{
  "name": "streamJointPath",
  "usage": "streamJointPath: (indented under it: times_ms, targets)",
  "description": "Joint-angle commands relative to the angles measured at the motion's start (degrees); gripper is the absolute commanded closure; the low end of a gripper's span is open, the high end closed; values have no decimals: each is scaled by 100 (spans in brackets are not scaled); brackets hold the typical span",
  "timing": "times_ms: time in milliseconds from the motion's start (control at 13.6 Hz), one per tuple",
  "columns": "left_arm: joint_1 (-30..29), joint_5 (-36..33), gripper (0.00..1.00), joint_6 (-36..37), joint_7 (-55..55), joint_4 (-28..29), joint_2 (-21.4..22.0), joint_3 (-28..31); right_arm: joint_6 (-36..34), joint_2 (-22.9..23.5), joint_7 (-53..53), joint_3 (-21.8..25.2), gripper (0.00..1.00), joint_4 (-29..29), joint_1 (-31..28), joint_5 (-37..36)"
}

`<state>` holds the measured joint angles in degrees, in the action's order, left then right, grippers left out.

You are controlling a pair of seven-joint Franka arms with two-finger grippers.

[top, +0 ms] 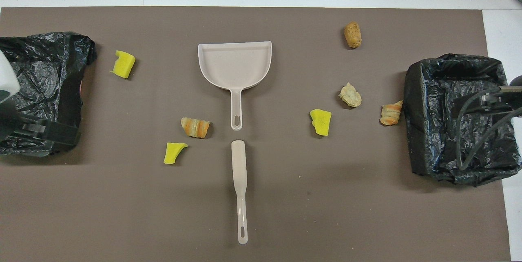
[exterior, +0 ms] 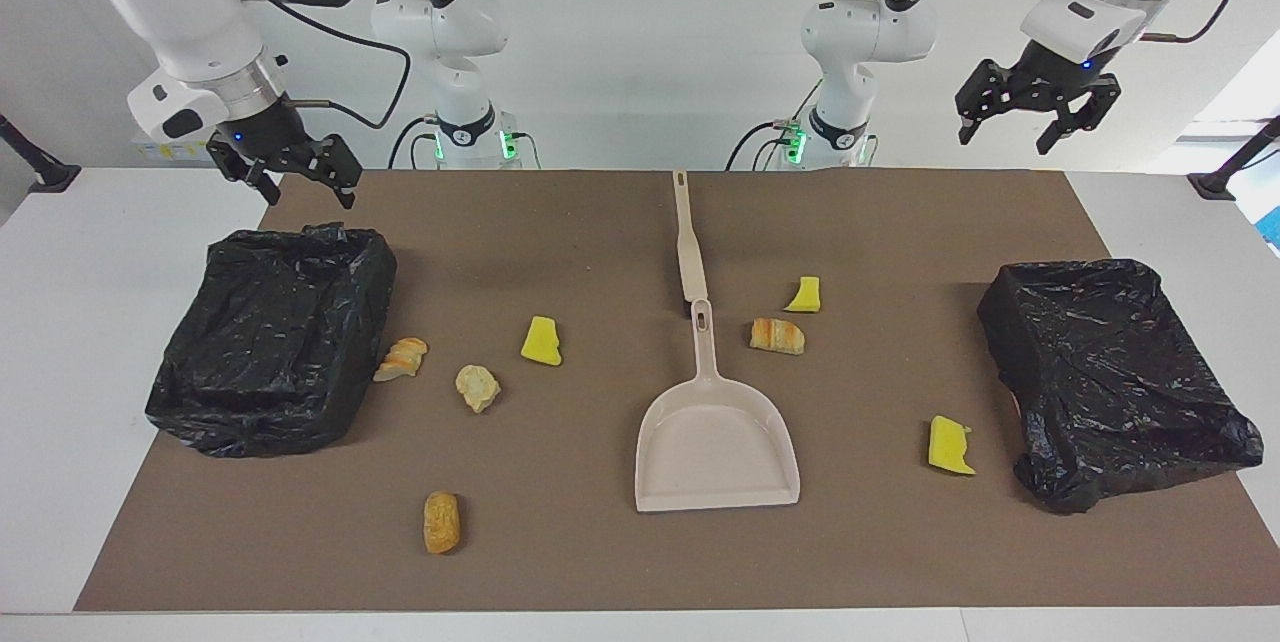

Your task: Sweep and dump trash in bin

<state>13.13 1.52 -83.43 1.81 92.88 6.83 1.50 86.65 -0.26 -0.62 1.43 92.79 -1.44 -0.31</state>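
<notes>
Both grippers hang open and empty: the left gripper (exterior: 1035,117) above the table edge near one bin (exterior: 1110,377), the right gripper (exterior: 290,172) over the other bin (exterior: 275,347). Between them, midtable, brush (exterior: 688,242) and dustpan (exterior: 715,422) lie end to end, long axes running away from the robots, about equally far from either arm, amid scattered trash (exterior: 777,335).

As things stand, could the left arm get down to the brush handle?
Probably yes: the left gripper hangs open and empty, the brush lies bare on the mat nearer the robots than the dustpan, nothing on it.
</notes>
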Motion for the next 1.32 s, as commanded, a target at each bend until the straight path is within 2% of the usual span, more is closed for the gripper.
streamJointPath:
  times_ms: [0,147,441,809,1030,1251]
  targets:
    - [592,58,0,-506,-706,677,310,70,-402,332,-96,-133,0,-567,4,40]
    - [1023,76,0,-664,-1119,949,311,70,-465,675,-131,-204,0,-850,4,119]
    - [1902,190,0,-1359,-2042,1565,337,70,-71,1141,-578,-749,0,-833,4,565]
    - [2422,190,0,-2017,-2544,2382,539,61,1114,1642,-982,-758,0,-737,565,1191]
    - [2764,190,0,-2535,-2816,2821,478,70,1870,1905,-1361,-767,0,-604,952,1533]
    - [2984,190,0,-2924,-3072,3192,478,61,2478,2143,-1755,-758,0,-604,1408,1569]
